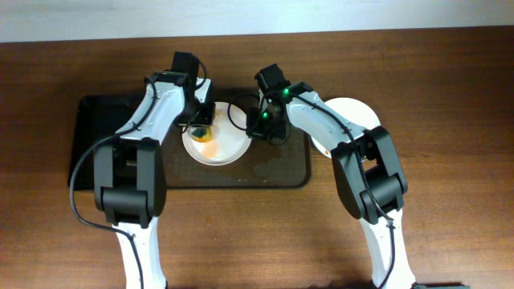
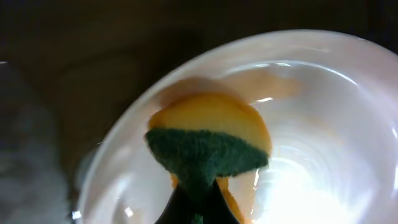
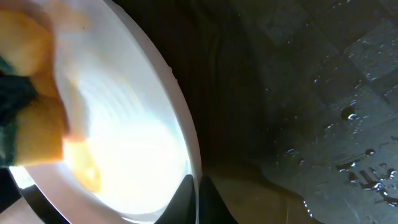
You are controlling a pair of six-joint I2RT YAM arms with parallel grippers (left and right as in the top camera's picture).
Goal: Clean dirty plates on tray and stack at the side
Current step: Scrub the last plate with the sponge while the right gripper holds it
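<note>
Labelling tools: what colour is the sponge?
Sponge: yellow, dark green scouring layer; best in left wrist view.

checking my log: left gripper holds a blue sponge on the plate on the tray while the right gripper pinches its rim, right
Not blue: the left wrist view shows the sponge is yellow with a green scouring face. Otherwise right: the left gripper holds it on the plate on the tray, and the right gripper pinches the rim.
</note>
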